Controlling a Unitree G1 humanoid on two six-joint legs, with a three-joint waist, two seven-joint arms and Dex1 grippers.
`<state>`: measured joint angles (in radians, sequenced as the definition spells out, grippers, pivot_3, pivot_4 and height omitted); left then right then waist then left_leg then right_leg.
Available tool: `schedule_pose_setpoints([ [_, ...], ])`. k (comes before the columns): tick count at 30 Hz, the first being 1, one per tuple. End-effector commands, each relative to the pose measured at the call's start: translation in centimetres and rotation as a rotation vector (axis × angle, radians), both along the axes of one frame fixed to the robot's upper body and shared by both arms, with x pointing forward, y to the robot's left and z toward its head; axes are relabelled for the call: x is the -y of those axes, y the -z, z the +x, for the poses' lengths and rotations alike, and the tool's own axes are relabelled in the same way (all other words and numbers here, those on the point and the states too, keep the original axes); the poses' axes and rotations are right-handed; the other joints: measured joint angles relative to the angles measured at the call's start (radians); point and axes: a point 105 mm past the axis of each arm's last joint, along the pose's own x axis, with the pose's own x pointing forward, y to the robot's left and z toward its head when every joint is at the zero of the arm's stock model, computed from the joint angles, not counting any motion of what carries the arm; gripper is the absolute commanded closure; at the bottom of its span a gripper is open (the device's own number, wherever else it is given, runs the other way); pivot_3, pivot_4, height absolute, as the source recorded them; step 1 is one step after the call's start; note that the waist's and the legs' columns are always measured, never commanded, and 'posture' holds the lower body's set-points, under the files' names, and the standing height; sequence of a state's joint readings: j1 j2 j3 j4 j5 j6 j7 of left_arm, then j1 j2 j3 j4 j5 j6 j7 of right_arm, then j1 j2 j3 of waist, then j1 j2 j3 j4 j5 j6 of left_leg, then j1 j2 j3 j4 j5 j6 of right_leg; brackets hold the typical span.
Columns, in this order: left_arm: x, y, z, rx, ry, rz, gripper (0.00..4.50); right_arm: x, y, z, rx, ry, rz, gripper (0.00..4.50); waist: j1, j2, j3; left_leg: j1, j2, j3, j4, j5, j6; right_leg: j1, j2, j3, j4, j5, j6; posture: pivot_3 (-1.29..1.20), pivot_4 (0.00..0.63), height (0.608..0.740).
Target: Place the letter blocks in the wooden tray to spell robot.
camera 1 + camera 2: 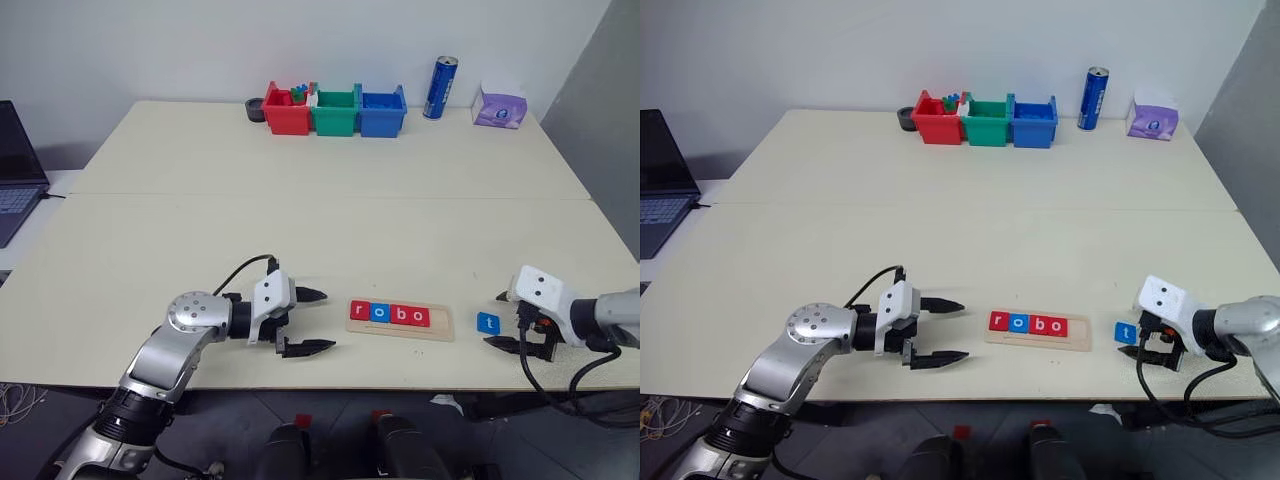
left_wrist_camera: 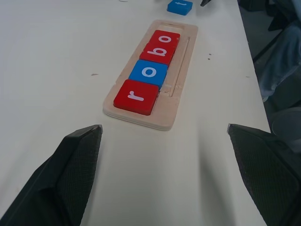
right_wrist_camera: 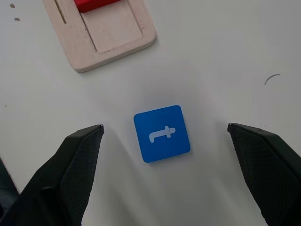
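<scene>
Flat square blue tile (glossy, perhaps) between wide right pincer, beside pale wooden tray.

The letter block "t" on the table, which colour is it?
Blue with a white letter; the t block shows best in the right wrist view.

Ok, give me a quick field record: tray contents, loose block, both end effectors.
tray: wooden tray holds r, o, b, o blocks; last slot empty
loose block: blue t block on the table, beside the tray's empty end
left end effector: open, holding nothing
right end effector: open, fingers either side of the t block, not gripping
</scene>
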<state>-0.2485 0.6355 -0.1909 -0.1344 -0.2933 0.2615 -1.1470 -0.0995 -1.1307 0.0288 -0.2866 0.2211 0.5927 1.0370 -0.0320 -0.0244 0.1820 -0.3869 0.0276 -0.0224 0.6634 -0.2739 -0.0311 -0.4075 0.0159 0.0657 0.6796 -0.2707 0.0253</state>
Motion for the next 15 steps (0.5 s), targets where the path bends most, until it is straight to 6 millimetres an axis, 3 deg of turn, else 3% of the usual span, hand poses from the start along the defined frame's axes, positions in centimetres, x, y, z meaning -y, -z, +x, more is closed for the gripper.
schedule_pose_setpoints([
  [1, 0.5, -1.1, -0.2, 0.039, 0.021, -0.017, 0.0, 0.0, 0.1, 0.4, -0.035, -0.047, -0.019, 0.02, 0.0, 0.0, 0.0, 0.0, 0.0, 0.0, 0.0, 0.0, 0.0, 0.0, 0.0, 0.0, 0.0, 0.0, 0.0, 0.0, 0.15, 0.74],
  [5, 0.6, -1.4, -0.3, 0.045, 0.022, -0.018, 0.0, 0.1, 0.8, 0.8, -0.063, -0.051, -0.029, 0.02, 0.0, 0.0, 0.0, 0.0, 0.0, 0.0, 0.0, 0.0, 0.0, 0.0, 0.0, 0.0, 0.0, 0.0, 0.0, 0.0, 0.15, 0.74],
  [8, 0.6, -1.6, -0.4, 0.047, 0.031, -0.018, 0.0, 0.3, 1.0, 1.1, -0.065, -0.043, -0.032, 0.6, 0.001, 0.0, 0.0, 0.0, 0.0, 0.0, 0.0, 0.0, 0.0, 0.0, 0.0, 0.0, 0.0, 0.0, 0.0, 0.0, 0.15, 0.74],
  [15, 0.7, -2.0, -0.4, 0.055, 0.041, -0.014, 0.0, -0.5, -0.7, 1.3, -0.025, -0.042, 0.02, 3.06, 0.001, 0.0, 0.0, 0.001, 0.0, 0.0, 0.001, 0.0, 0.0, 0.001, 0.0, 0.0, 0.001, 0.0, 0.0, 0.0, 0.15, 0.74],
])
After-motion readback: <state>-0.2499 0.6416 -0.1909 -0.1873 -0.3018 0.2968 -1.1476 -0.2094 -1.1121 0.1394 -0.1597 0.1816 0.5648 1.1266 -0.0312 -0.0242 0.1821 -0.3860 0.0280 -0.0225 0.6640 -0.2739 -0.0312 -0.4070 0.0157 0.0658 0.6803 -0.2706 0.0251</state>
